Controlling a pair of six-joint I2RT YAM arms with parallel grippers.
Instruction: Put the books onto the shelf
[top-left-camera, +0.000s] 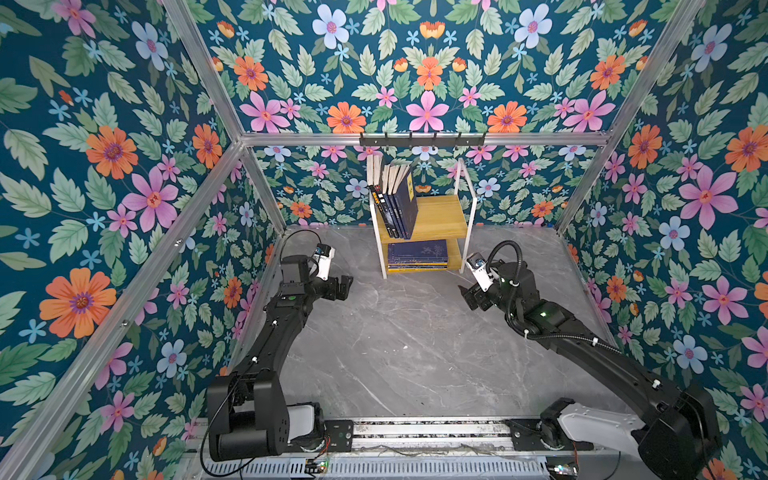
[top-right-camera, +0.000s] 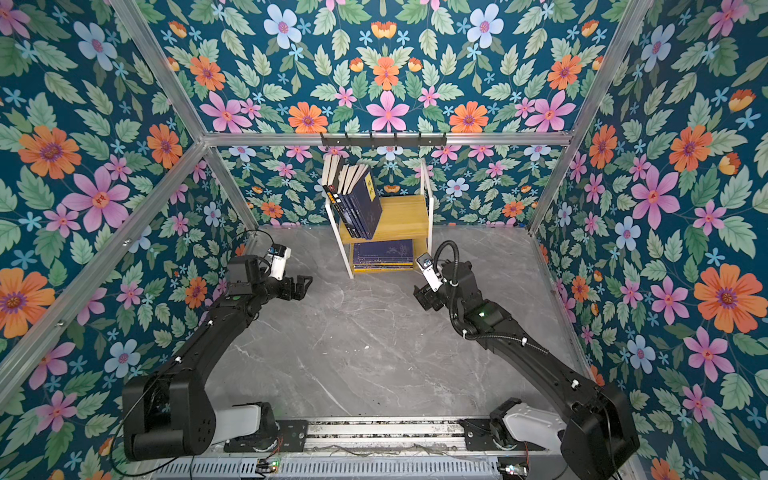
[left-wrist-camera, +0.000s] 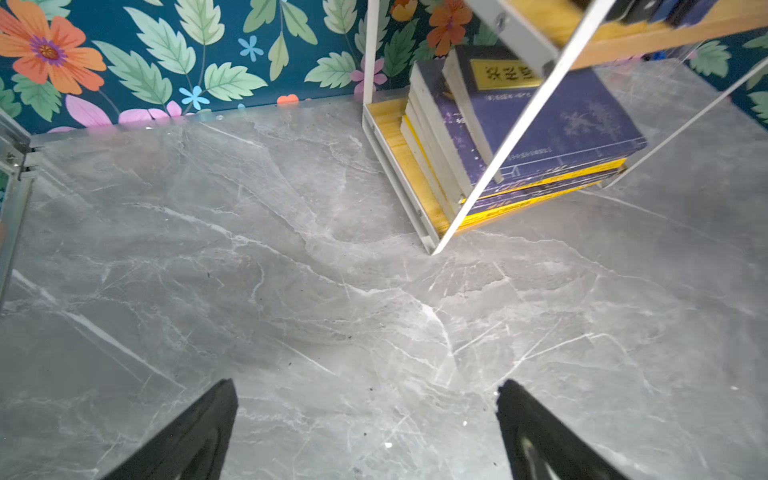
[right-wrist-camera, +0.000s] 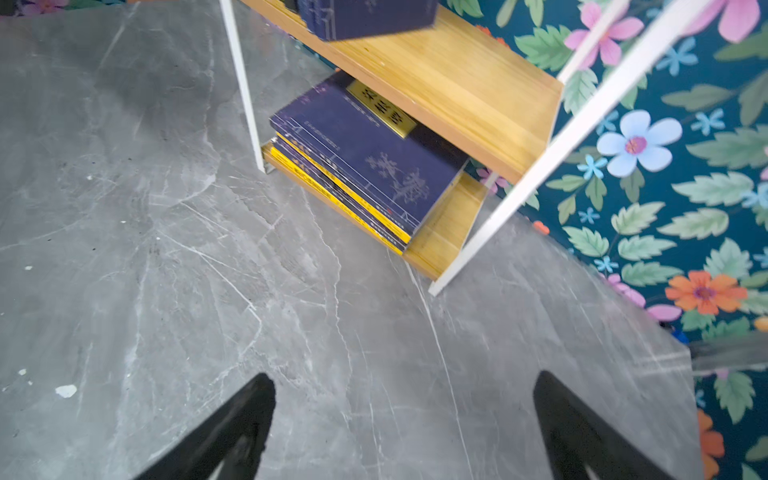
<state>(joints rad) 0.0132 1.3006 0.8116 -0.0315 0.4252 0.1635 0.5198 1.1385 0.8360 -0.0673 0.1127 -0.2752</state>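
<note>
Left wrist — upper books (left-wrist-camera: 665, 10) cropped, blurred

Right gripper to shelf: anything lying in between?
Nothing. In the right wrist view, only bare grey tabletop lies between the open right gripper and the shelf. Both top views show the same empty stretch.

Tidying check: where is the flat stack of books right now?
In both top views the flat stack of books lies on the lower board of the shelf, at the back centre, beneath the upright books on the upper board's left end.
</note>
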